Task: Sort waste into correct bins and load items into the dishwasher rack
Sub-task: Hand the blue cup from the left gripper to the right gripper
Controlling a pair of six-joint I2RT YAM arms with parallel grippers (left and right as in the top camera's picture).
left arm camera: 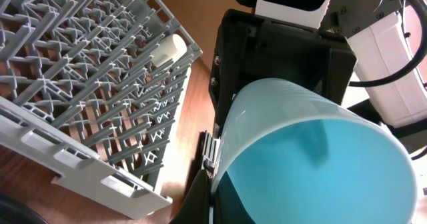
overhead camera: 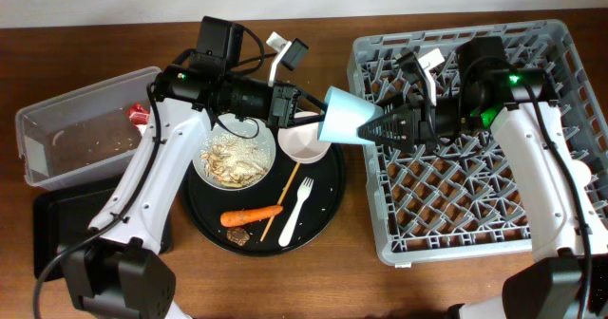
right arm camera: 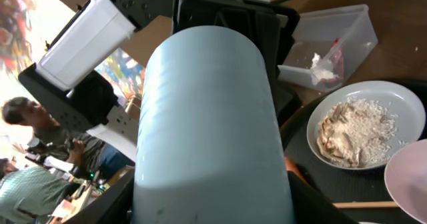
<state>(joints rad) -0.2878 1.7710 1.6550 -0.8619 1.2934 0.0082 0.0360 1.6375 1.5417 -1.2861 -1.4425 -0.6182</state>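
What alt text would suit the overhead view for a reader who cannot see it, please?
A light blue cup hangs sideways between a round black tray and a dishwasher rack, gripped at its narrow end by the right gripper, the left gripper at its mouth. The tray holds a plate of food scraps, pink bowl, carrot and fork.

Seen from overhead, the fixed camera looks straight down on the whole table (overhead camera: pixel 361 290), with the rack (overhead camera: pixel 446 205) at right. The left wrist camera sits tight against the blue cup (left arm camera: pixel 313 157), looking into its mouth, the rack beyond. The right wrist camera, equally close, looks back along the cup's side toward the plate (right arm camera: pixel 367 124) and tub (right arm camera: pixel 333 37). All three views share the cup.
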